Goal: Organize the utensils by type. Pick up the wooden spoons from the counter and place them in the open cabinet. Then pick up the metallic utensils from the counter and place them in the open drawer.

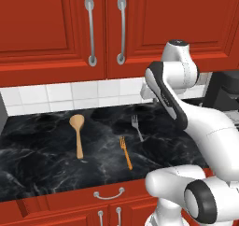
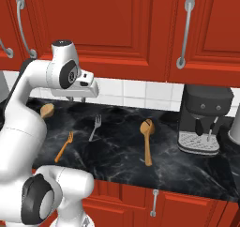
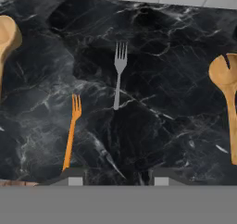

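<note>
On the black marble counter (image 1: 42, 159) lie a wooden spoon (image 1: 78, 131) (image 2: 47, 110) (image 3: 7, 38), a slotted wooden spoon (image 2: 147, 137) (image 3: 227, 84), a silver fork (image 1: 137, 127) (image 2: 95, 126) (image 3: 119, 70) and an orange fork (image 1: 125, 151) (image 2: 64, 146) (image 3: 71, 130). My gripper (image 3: 116, 176) (image 2: 77, 98) hangs above the counter over the two forks. It is open, with nothing between its fingers. The open cabinet and the open drawer are out of view.
A dark coffee machine (image 2: 204, 123) (image 1: 224, 96) stands at the counter's right end. Red upper cabinets (image 1: 107, 24) with shut doors hang above the white tiled wall. Below the counter's front edge is a shut drawer front (image 1: 108, 194).
</note>
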